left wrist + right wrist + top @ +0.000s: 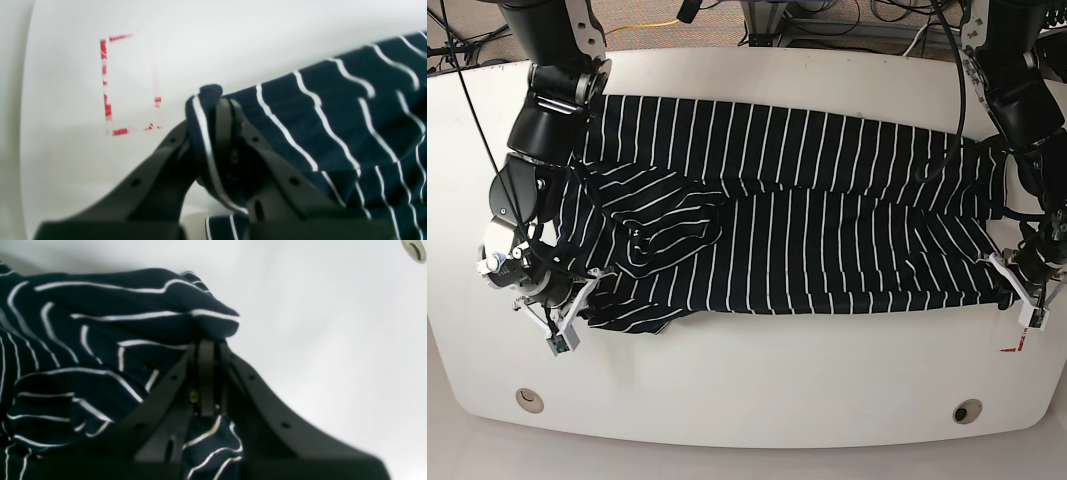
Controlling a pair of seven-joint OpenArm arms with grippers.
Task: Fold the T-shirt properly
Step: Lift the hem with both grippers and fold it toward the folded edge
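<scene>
The T-shirt (807,220), dark navy with thin white stripes, lies spread across the white table (757,390), its lower layer pulled toward the front. My left gripper (218,103) is shut on a bunched edge of the T-shirt (333,126) at the base view's right end (1015,288). At the base view's left end, my right gripper (208,340) is shut on another fold of the T-shirt (100,350), near the front corner (577,305). Fabric wraps around both sets of fingertips.
Worn red tape marks (106,83) outline a rectangle on the table beyond my left gripper. Two round holes (527,398) (967,410) sit near the table's front edge. Cables lie behind the table's far edge.
</scene>
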